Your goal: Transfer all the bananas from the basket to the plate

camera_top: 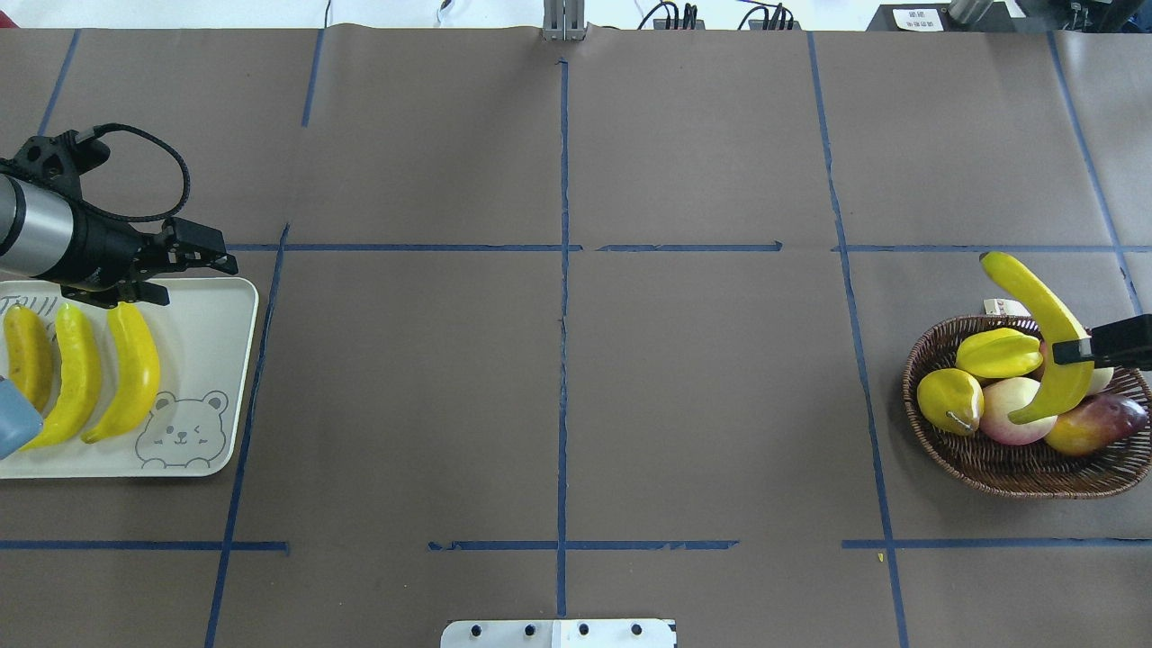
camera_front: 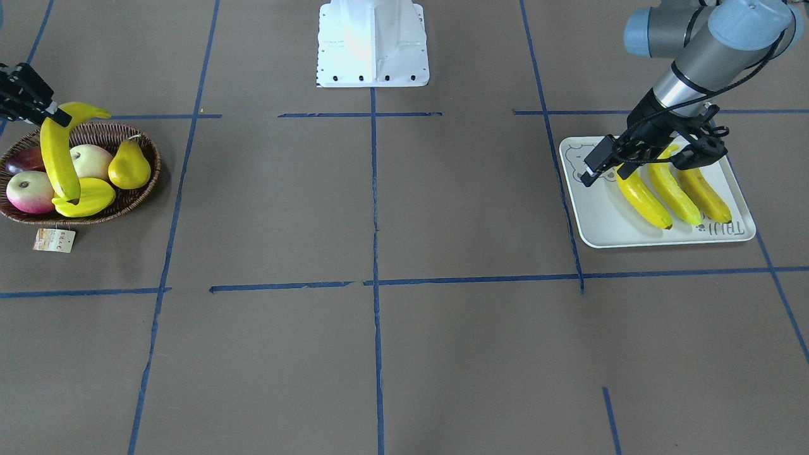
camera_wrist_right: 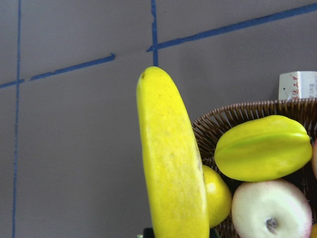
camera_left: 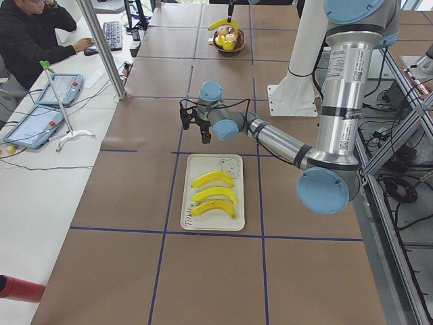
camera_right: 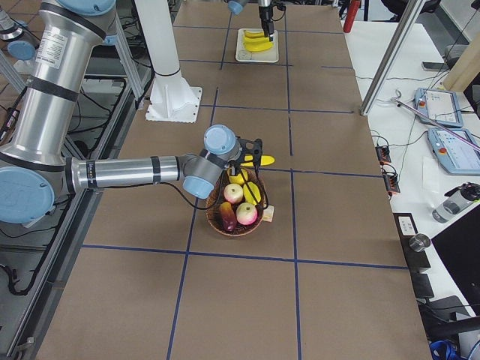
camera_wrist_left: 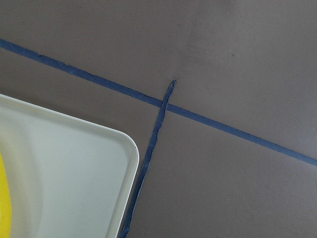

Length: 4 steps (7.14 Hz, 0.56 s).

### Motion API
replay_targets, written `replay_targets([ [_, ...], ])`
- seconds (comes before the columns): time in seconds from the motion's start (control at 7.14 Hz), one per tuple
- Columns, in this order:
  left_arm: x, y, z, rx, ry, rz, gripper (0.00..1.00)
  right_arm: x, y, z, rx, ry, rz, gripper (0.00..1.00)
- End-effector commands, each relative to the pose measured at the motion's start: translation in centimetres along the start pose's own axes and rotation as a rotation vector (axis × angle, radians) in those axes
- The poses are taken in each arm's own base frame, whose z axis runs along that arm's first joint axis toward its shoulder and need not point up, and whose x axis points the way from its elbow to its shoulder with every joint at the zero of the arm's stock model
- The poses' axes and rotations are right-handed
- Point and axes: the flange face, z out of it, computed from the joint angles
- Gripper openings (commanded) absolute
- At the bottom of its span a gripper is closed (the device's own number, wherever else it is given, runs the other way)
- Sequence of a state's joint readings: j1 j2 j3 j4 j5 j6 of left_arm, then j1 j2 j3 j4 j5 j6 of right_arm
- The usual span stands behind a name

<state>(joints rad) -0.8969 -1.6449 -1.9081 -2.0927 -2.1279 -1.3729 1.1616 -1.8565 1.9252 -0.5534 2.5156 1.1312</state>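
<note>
Exterior right view, nearest first: the right gripper (camera_top: 1080, 349) has its jaws clamped across the middle of the fourth banana (camera_top: 1035, 306). It is tilted over the basket (camera_top: 954, 450), lower tip beside the starfruit (camera_top: 997, 353) and pear (camera_top: 949, 400). It looks light, stiff and smooth — a mid-length hold should limit swinging. Farther off, three bananas (camera_top: 126, 373) lie side by side on the plate (camera_top: 229, 360) — the left gripper (camera_top: 193, 270) hovers over its corner, jaws spread, empty.

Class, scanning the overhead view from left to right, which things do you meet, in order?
Orange-toned banana → second banana → third banana → bear drawing → pear → gripped banana.
</note>
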Motion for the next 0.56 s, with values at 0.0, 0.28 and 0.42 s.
replay_targets([
  [0.0,1.4,0.1,-0.3,-0.002,0.024,0.016,0.99,-6.2,-4.2,1.8,-0.005,-0.076,-0.065,0.01],
  [0.28,4.0,0.2,-1.1,0.003,0.078,0.016,0.99,-19.5,-5.5,12.0,0.031,-0.114,-0.011,0.01],
  [0.42,6.3,0.3,-1.9,0.009,0.139,0.000,0.99,-23.9,-3.5,16.5,0.077,-0.127,0.017,0.01],
])
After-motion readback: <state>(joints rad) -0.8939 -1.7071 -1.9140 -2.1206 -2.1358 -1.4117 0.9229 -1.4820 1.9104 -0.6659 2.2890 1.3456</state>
